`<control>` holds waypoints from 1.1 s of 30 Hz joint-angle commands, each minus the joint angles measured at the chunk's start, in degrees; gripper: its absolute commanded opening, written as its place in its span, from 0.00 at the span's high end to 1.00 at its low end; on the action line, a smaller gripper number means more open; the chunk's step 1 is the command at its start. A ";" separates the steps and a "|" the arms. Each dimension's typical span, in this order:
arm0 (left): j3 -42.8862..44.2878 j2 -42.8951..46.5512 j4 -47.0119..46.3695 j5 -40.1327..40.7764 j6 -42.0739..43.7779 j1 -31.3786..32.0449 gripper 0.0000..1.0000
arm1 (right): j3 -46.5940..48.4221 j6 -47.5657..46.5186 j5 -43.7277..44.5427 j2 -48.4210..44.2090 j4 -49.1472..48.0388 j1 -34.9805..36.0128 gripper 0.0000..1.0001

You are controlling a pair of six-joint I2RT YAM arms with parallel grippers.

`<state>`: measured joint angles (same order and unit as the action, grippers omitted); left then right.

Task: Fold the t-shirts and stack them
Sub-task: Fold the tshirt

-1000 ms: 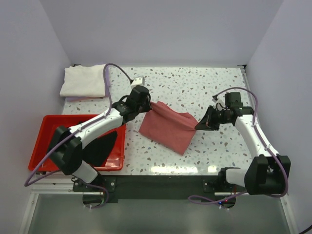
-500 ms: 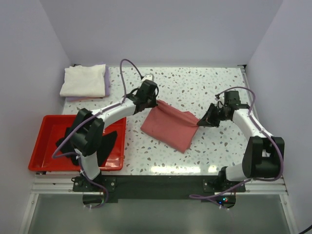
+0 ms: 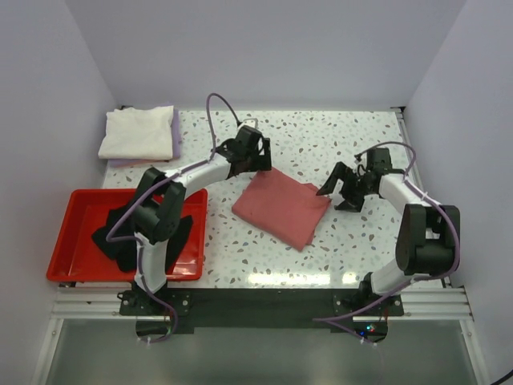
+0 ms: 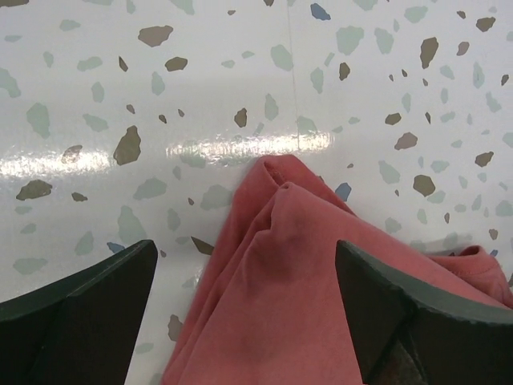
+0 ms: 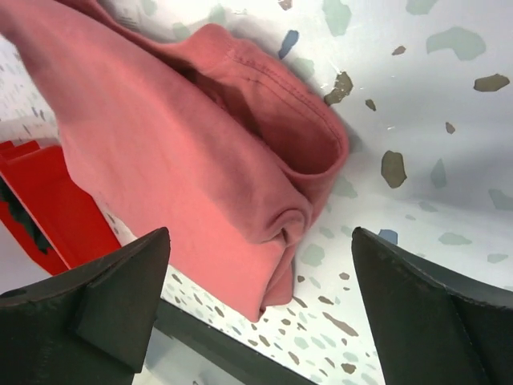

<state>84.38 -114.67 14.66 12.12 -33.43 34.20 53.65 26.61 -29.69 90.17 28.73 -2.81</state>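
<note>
Two arms worked one garment. In the top view, the salmon shirt [image 3: 280, 207] lay folded at mid-table. The left gripper [image 3: 258, 160] stood at its far left corner and the right gripper [image 3: 337, 192] just beside its right corner. Both sets of jaws were spread wide and held nothing. We noted a cream-white shirt [image 3: 138, 132] lying on a lavender shirt [image 3: 175, 138] at the far left. A black shirt [image 3: 120, 237] lay crumpled in the red tray [image 3: 76, 200] at the near left.

In the left wrist view, a bunched corner of the salmon cloth rested on the table between the left fingers [image 4: 72, 321], touching neither.

In the right wrist view, a doubled, hemmed edge sat between the right fingers [image 5: 104, 297], again untouched.

We judged the shirt light, limp and non-fragile. Lifted by one point, it would sag and shed its fold. We recommend pinching all layers at two corners of one folded edge, one gripper per corner.

We found the table [image 3: 337, 136] glossy and speckled, so the cloth should slide readily. Plain pale walls [image 3: 264, 56] closed off the far, left and right sides.
</note>
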 commanded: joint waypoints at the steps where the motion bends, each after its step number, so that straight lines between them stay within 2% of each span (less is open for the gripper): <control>1: -0.08 4.89 -1.90 -1.74 0.47 -0.18 0.01 | 2.34 -0.68 -0.89 -5.00 -0.88 -0.18 0.01; 8: -8.61 13.06 -6.39 -7.11 -0.76 1.66 0.00 | -3.19 -0.07 -4.23 -18.25 1.33 0.69 0.01; 11: -9.32 13.25 -7.53 -7.37 -0.58 3.16 0.00 | -5.74 0.98 -3.71 -20.64 0.19 2.37 0.01; 13: -8.80 11.85 -8.58 -8.77 -0.50 3.25 0.00 | -6.45 2.21 -2.66 -20.65 -2.00 5.87 0.01; 16: -5.99 7.81 -8.07 -10.97 -0.41 3.33 0.00 | -5.23 3.53 -2.13 -17.58 -4.46 11.67 0.01; 20: -1.33 1.40 -5.78 -10.45 -0.06 3.25 0.00 | -4.34 4.50 0.94 -13.10 -8.34 12.13 0.01; 25: -0.18 -1.43 -4.46 -7.47 0.29 3.16 0.00 | -1.80 5.20 3.41 -3.89 -12.47 12.04 0.01; 33: -0.36 -3.10 -3.84 -4.30 0.12 2.19 0.00 | 4.26 3.45 10.88 7.73 -10.37 11.95 0.01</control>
<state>81.78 -117.56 11.42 5.17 -33.63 37.26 54.35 31.29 -24.25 96.12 19.64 9.28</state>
